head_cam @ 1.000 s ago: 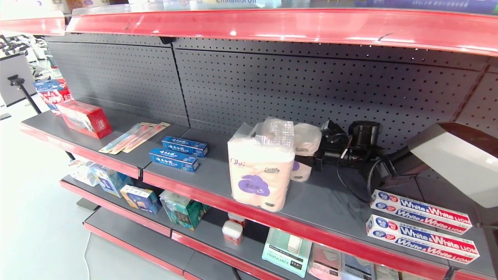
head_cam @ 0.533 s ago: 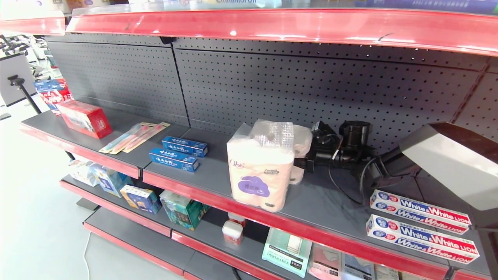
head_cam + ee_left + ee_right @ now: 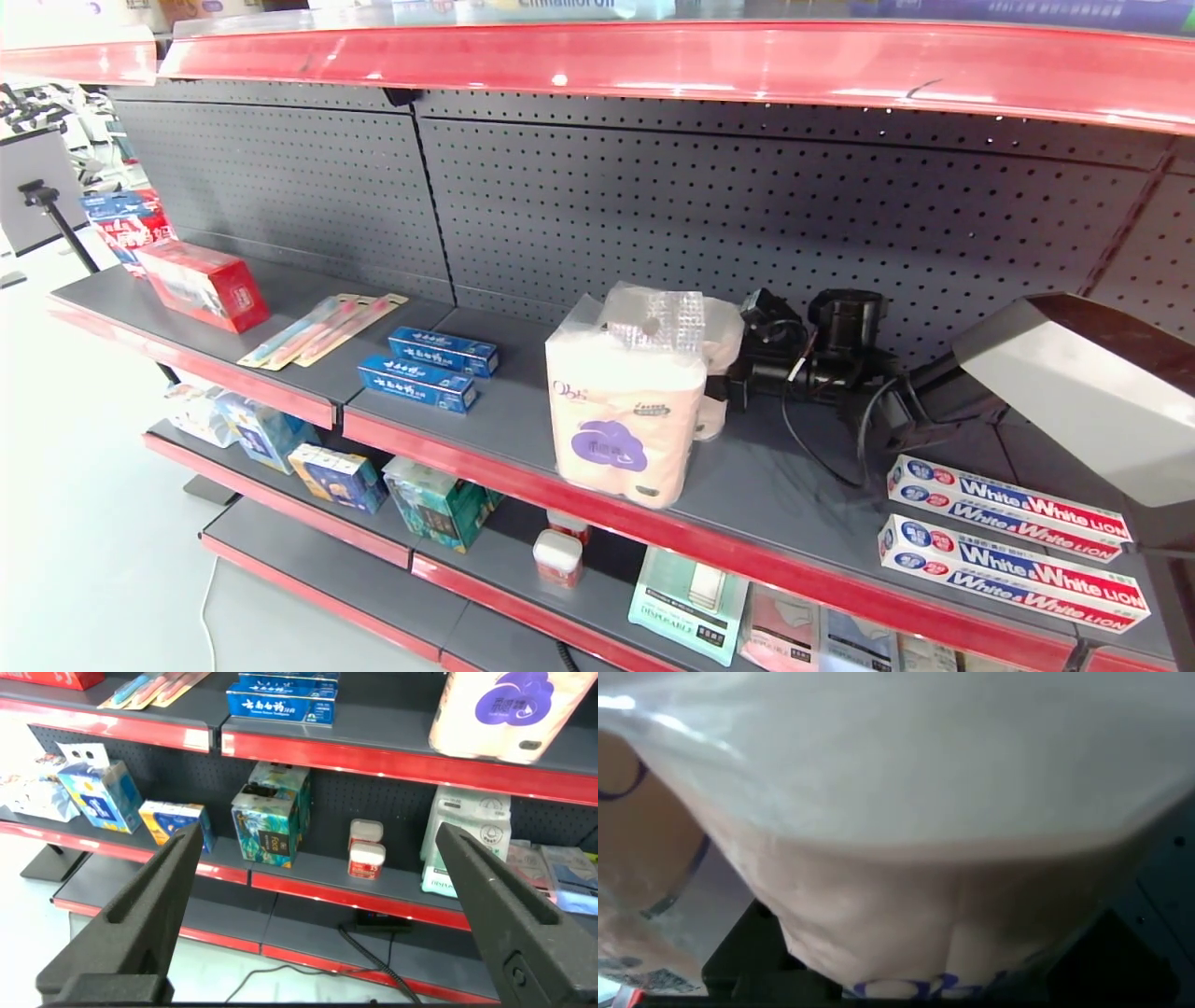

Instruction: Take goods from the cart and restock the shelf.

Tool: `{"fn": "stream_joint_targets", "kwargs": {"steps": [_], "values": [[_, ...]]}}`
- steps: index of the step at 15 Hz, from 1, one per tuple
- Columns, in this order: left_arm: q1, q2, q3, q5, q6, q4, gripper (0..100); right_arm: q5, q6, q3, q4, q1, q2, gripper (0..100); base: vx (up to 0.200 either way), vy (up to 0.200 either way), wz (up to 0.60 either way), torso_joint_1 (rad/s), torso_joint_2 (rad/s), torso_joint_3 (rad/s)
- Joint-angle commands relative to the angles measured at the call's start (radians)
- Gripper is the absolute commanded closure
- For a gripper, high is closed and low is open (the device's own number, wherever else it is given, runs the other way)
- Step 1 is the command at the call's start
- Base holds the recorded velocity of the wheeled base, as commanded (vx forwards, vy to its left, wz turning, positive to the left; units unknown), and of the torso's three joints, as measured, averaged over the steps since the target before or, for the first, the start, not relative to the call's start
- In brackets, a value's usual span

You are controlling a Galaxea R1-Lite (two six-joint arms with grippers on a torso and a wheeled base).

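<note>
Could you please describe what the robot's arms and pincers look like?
The right arm has a boxy silver-grey shell with dark edges; its black wrist carries a cylindrical housing and looping black cables, ending in the black right pincer. The left pincer has two matte black, wedge-shaped fingers with a grainy texture.
</note>
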Motion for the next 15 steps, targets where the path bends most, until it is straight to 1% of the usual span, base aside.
{"fn": "stream_joint_targets", "kwargs": {"steps": [1,5,15], "values": [[0.000,0.002,0.000,0.000,0.000,0.001,0,-0.022,0.020,0.000,-0.001,0.000,0.002,100,0.000,0.000,0.00,0.000,0.00,0.000],[0.000,0.002,0.000,0.000,0.000,0.001,0,-0.034,0.032,0.000,-0.001,-0.003,0.004,100,0.000,0.000,0.00,0.000,0.00,0.000],[0.000,0.002,0.000,0.000,0.000,0.001,0,-0.016,0.028,-0.013,-0.001,-0.003,0.011,100,0.000,0.000,0.00,0.000,0.00,0.000]]}}
